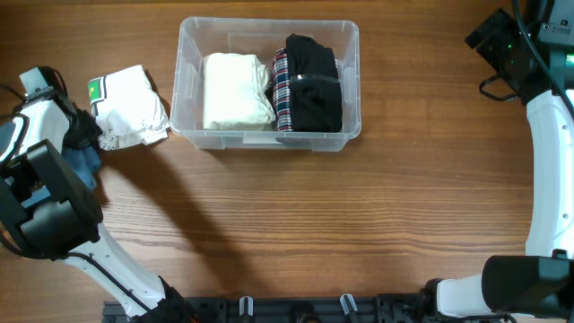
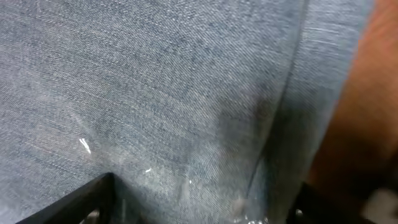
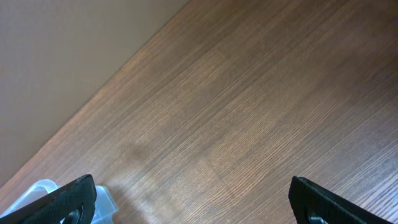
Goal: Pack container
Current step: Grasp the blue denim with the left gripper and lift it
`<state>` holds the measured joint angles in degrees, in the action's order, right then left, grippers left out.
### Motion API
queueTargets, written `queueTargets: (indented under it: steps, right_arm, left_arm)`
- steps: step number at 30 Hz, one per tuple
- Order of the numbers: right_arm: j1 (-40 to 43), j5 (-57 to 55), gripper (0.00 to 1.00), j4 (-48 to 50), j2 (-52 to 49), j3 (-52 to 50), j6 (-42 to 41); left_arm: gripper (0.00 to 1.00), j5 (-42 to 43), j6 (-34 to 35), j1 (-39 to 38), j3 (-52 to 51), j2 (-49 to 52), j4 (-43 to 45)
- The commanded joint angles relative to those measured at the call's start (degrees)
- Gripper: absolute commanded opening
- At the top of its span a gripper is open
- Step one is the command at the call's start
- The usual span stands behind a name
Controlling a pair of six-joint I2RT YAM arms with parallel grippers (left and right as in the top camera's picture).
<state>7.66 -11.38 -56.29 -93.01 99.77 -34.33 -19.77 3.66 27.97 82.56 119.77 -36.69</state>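
The clear container (image 1: 269, 137) stands at the table's far middle. It holds a cream folded garment (image 1: 235, 92), a plaid garment (image 1: 282, 90) and a black garment (image 1: 314, 82). A white folded garment with a green tag (image 1: 132, 106) lies left of the container. A blue denim garment (image 1: 86, 167) lies at the left edge, mostly hidden under my left arm. My left gripper (image 1: 87, 136) is low over it, and the denim (image 2: 174, 99) fills the left wrist view between the spread fingers (image 2: 202, 205). My right gripper (image 1: 491, 38) is open and empty at the far right (image 3: 193, 199).
A corner of the container (image 3: 38, 193) shows at the lower left of the right wrist view, above bare wood. My left arm's base (image 1: 206, 308) stands at the near left. My right arm (image 1: 549, 170) runs along the right edge.
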Motion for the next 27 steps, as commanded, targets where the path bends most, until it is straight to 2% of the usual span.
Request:
queueTargets:
  steps: [1, 2, 4, 5, 7, 17, 21, 27]
  right_arm:
    - [-0.13, 0.52, 1.00, 0.11, -0.63, -0.04, -0.55]
    - [-0.13, 0.52, 1.00, 0.11, -0.63, -0.04, -0.55]
    - [-0.13, 0.52, 1.00, 0.11, -0.63, -0.04, -0.55]
    - [-0.13, 0.52, 1.00, 0.11, -0.63, -0.04, -0.55]
    - [-0.13, 0.52, 1.00, 0.11, -0.63, -0.04, -0.57]
    - [-0.13, 0.52, 1.00, 0.11, -0.63, -0.04, -0.55]
    - [-0.13, 0.52, 1.00, 0.11, -0.63, -0.04, -0.57]
    - [-0.13, 0.50, 1.00, 0.11, -0.63, -0.04, -0.55]
  left_arm:
    - [0.77, -5.97, 0.61, 0.33, -1.01, 1.97, -3.87]
    - [0.73, -6.51, 0.61, 0.33, -1.01, 1.97, -4.46]
    - [0.52, -6.49, 0.87, 0.33, -0.98, 1.97, -5.46]
    - [0.25, -6.45, 1.29, 0.20, -1.01, 1.97, -6.08]
    - [0.06, -6.32, 1.27, -0.02, -0.98, 1.97, -6.45]
    - [0.04, -4.00, 1.29, -8.48, 2.05, -1.68, -13.27]
    - [0.04, 9.33, 1.29, -11.54, 11.34, -7.56, -24.72]
    - [0.04, 20.48, 1.01, -11.63, 13.88, -20.63, -27.56]
